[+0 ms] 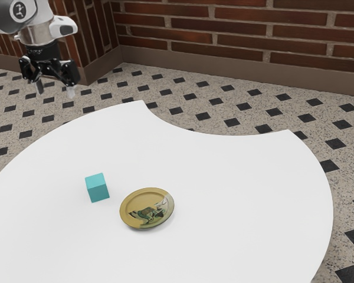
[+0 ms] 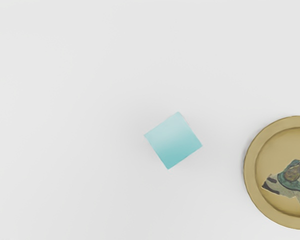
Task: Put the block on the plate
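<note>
The gripper hangs wide open, empty — presumably to straddle the teal cube, on the exterior view's left of the decorated plate.

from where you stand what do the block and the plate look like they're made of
The turquoise block looks like matte plastic or painted wood: flat, plain faces with no visible grain. The plate could be glazed ceramic or painted metal: a smooth, tan-gold rim around a printed-looking picture; its look doesn't settle which.
</note>
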Controlling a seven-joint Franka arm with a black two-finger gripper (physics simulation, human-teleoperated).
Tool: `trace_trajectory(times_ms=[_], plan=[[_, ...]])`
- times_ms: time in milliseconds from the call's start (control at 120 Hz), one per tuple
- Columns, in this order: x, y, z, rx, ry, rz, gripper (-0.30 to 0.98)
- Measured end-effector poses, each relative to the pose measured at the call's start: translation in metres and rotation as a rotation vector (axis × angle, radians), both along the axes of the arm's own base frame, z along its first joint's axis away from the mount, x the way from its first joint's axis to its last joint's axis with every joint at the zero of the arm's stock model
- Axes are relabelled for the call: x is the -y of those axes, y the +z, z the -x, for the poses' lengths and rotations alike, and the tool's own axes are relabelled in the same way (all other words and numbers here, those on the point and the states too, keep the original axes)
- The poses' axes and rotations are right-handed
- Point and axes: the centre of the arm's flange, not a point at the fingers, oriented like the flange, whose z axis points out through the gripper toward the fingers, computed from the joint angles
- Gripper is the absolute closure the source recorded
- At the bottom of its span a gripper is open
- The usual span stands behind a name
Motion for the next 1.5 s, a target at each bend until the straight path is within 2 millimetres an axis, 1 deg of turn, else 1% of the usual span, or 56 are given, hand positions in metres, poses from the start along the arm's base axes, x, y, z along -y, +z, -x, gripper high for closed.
trace_trajectory(times_ms=[75,150,183,267,350,408,508,575,633,708,775,958,1117,1242,1425,1500], plan=[[-0.005,0.0,0.001,0.0,0.007,0.0,0.0],[-0.006,-0.002,0.001,-0.001,0.006,0.002,0.0],[-0.005,-0.009,0.0,-0.004,0.002,0.003,0.0],[-0.002,-0.043,0.001,-0.045,-0.007,0.013,0.0],[0.0,-0.088,0.004,-0.077,0.005,0.028,0.0],[0.007,-0.121,0.009,-0.096,0.035,0.056,0.0],[0.02,-0.168,0.017,-0.104,0.107,0.097,0.0],[0.026,-0.196,0.022,-0.099,0.157,0.108,0.0],[0.027,-0.217,0.025,-0.09,0.203,0.111,0.0],[0.023,-0.242,0.02,-0.082,0.261,0.102,0.0],[0.019,-0.259,0.013,-0.068,0.306,0.092,0.0],[0.009,-0.284,-0.009,-0.015,0.395,0.069,0.0],[0.003,-0.302,-0.02,-0.005,0.446,0.058,0.0],[-0.011,-0.318,-0.025,-0.007,0.491,0.044,0.0],[-0.015,-0.328,-0.029,-0.009,0.518,0.036,0.0],[-0.015,-0.328,-0.031,-0.004,0.524,0.035,0.0]])
